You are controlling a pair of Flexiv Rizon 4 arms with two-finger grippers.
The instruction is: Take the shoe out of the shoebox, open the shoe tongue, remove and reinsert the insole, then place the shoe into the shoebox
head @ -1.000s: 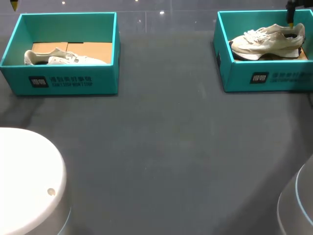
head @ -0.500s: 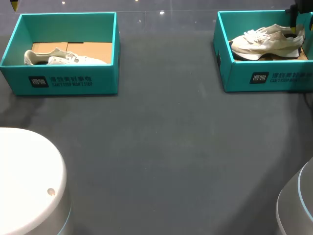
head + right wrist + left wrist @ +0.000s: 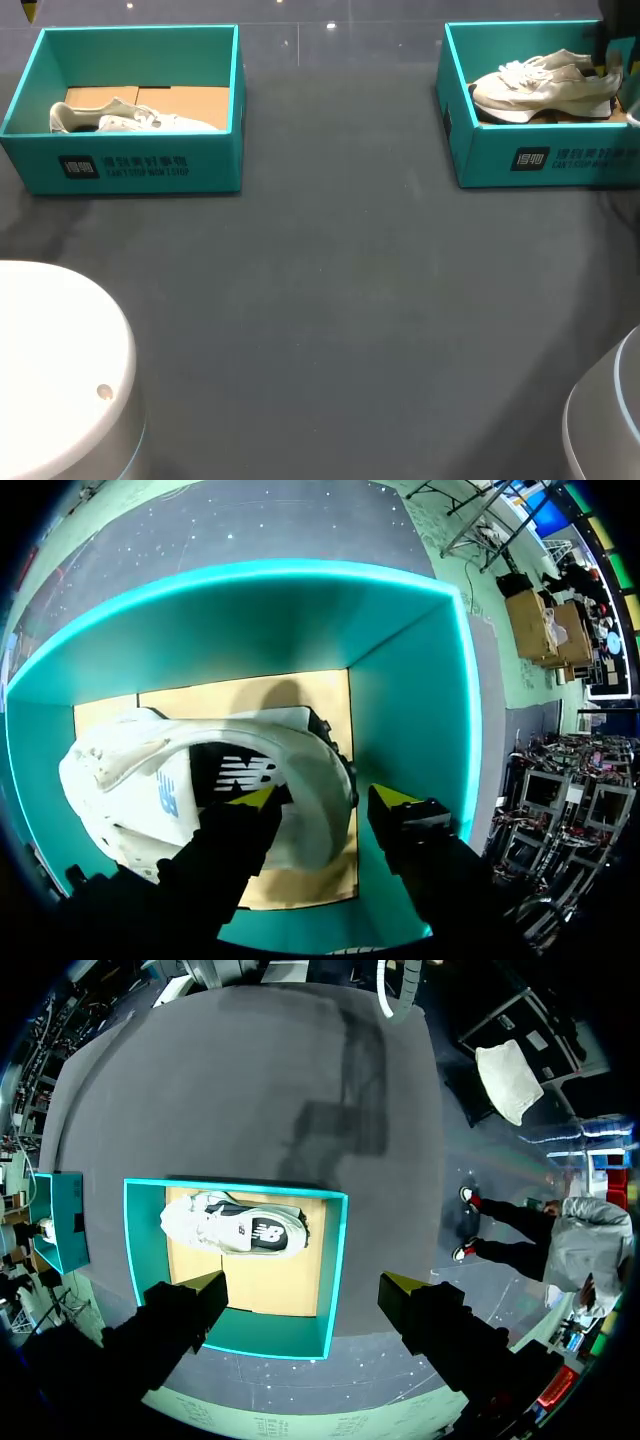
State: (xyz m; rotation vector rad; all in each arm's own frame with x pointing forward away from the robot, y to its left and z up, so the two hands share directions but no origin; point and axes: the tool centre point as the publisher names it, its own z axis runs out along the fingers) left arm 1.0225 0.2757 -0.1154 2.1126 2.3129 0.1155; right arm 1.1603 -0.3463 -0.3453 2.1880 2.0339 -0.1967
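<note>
Dark print and a small dark logo panel mark the front wall of each teal box, and a logo sits on the right shoe's side; none is read here. The right shoe [image 3: 545,88] lies in the right shoebox [image 3: 540,160] at the frame's upper right, long axis left to right, toe leftward; the right gripper [image 3: 325,798] is spread, released, straddling its heel rim. At upper left, the left shoe [image 3: 120,118] lies in the left shoebox [image 3: 130,165]; high above it the left gripper [image 3: 305,1295] is wide apart, empty.
</note>
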